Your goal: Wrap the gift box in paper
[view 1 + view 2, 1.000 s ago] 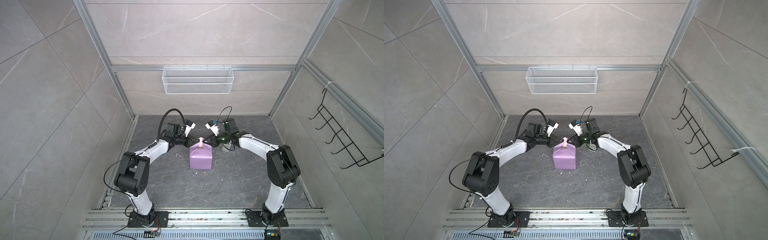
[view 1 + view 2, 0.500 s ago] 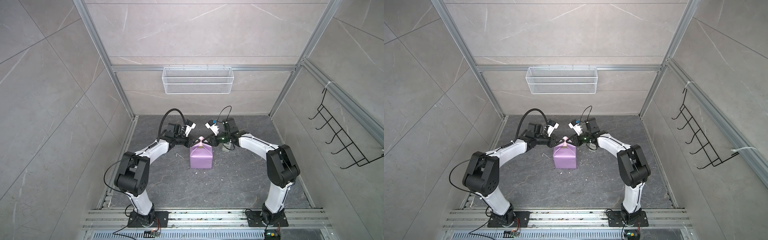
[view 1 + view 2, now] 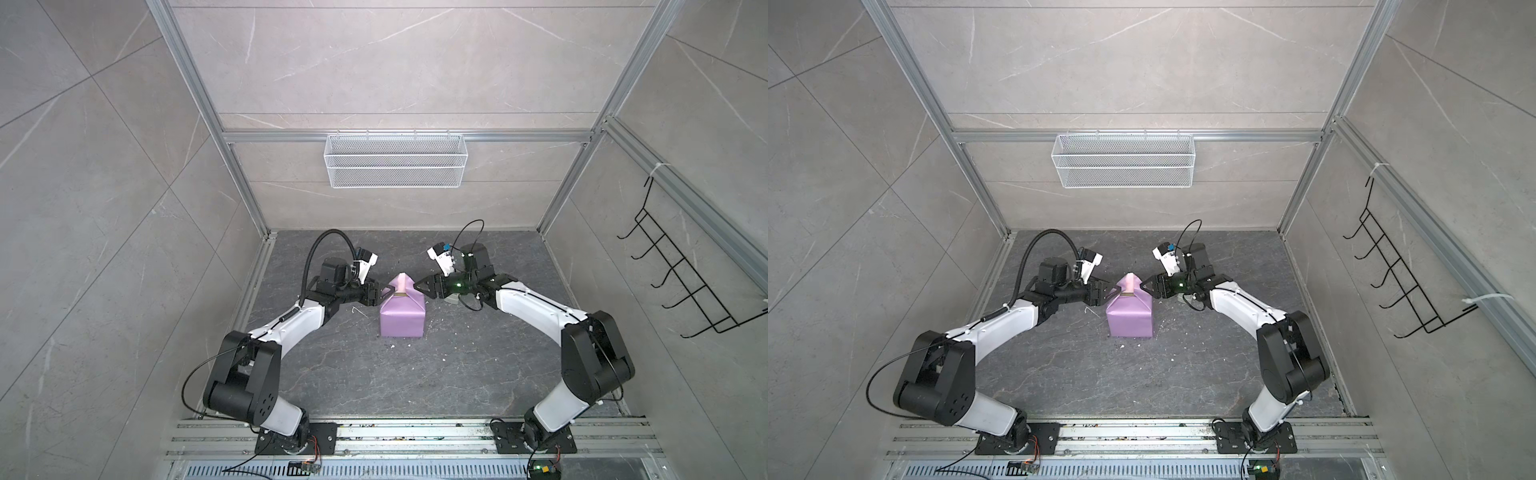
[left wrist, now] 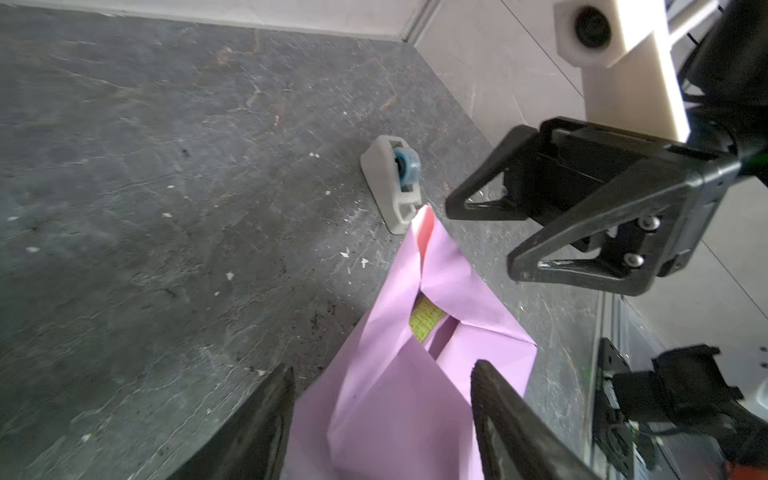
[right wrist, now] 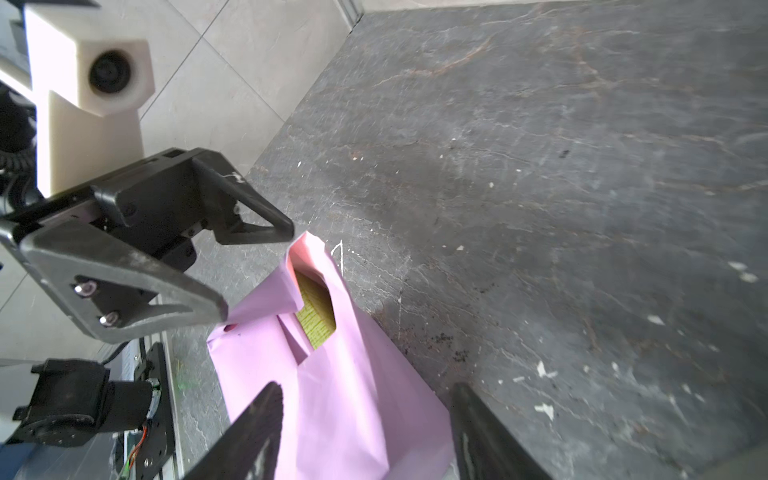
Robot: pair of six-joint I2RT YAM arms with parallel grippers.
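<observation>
The paper (image 3: 402,318) is folded lilac-side out around the gift box in the middle of the floor. Its top flaps rise to a pink-lined peak (image 3: 403,283). A strip of olive-green gift box (image 4: 424,320) shows through a gap under the peak, also seen in the right wrist view (image 5: 316,316). My left gripper (image 3: 384,293) is open at the parcel's upper left corner, with its fingers either side of the paper (image 4: 386,395). My right gripper (image 3: 419,286) is open at the upper right, likewise straddling the paper (image 5: 353,395). Neither gripper pinches the paper.
A small grey-white tape dispenser (image 4: 392,183) with a blue roll lies on the floor just behind the parcel, close under the right arm (image 3: 453,298). A white wire basket (image 3: 395,160) hangs on the back wall, and a black hook rack (image 3: 681,282) on the right wall. White scraps dot the floor.
Both grippers were shut at the paper's peak and have now opened and let it go. The peak stands on its own, and both arms have drawn back outward from it.
</observation>
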